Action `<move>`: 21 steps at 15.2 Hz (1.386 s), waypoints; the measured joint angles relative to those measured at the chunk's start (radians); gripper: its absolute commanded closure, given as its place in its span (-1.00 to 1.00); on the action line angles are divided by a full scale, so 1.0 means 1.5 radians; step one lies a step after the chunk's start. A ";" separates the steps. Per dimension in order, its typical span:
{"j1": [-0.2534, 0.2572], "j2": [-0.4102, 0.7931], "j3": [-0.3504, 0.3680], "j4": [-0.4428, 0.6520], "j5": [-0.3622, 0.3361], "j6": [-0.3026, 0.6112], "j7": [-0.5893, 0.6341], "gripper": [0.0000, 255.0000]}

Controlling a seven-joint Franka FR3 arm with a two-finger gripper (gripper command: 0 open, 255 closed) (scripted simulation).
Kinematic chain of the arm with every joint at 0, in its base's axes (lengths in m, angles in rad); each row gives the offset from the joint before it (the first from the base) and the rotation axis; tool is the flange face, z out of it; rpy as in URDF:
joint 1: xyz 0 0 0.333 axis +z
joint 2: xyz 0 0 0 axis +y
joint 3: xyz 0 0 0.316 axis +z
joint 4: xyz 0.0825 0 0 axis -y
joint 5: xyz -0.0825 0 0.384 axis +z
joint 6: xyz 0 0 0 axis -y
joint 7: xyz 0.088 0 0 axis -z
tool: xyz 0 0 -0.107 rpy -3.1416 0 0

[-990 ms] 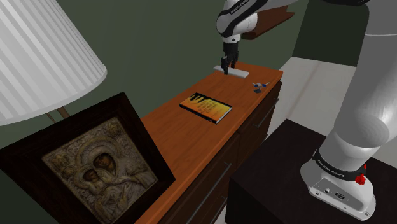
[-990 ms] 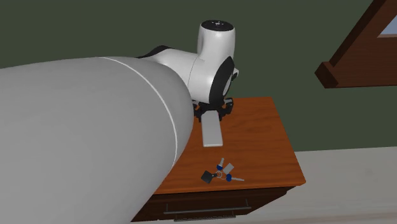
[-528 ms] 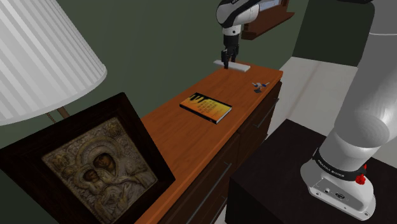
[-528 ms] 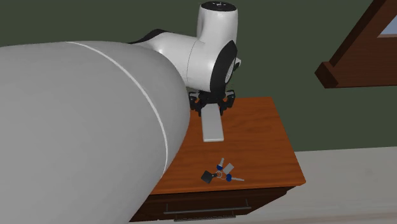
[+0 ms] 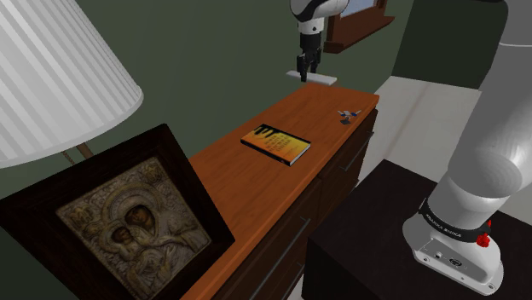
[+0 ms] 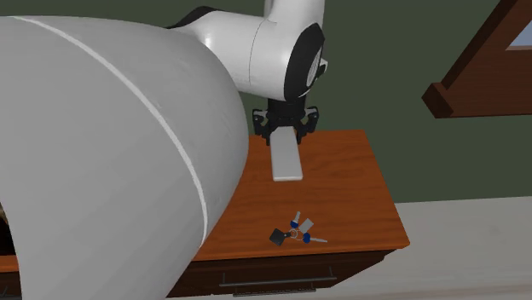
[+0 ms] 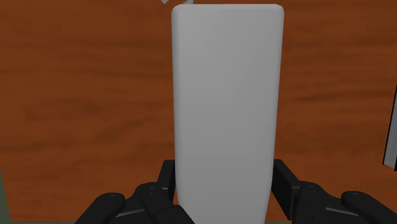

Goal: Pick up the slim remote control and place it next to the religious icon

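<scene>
Wrist view: black fingers (image 7: 286, 191) clamped on both long sides of one end of the slim light-grey remote control (image 7: 226, 108). The rest of the remote sticks straight out ahead of them, flat side to the camera, over the red-brown wooden bench (image 7: 83, 95). Shoulder view: remote held level, clear above the bench's far end and inside its back edge, hanging under the white arm (image 5: 317, 15). Second exterior view: remote's free end points toward the front edge. Small bunch of keys with blue tags (image 6: 296, 231) lies on the top by the front edge near the far corner, apart from the remote. Orange-and-black book (image 5: 275, 143) lies flat about mid-bench. Dark-framed metallic religious icon (image 5: 128, 222) stands upright at the near end, well apart from the remote, book between them. White pleated lampshade (image 5: 51, 77) just behind the icon. Black box stand (image 5: 367, 247) beside the bench's front edge.
</scene>
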State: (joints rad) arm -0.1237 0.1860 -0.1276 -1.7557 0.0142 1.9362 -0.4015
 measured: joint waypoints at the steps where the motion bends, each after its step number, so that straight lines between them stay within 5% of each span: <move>1: 0.000 -0.003 0.000 0.006 0.000 -0.009 0.001 1.00; 21: -0.002 -0.003 -0.001 0.183 -0.001 -0.185 -0.001 1.00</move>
State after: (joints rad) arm -0.1265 0.1822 -0.1297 -1.4812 0.0132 1.6580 -0.4025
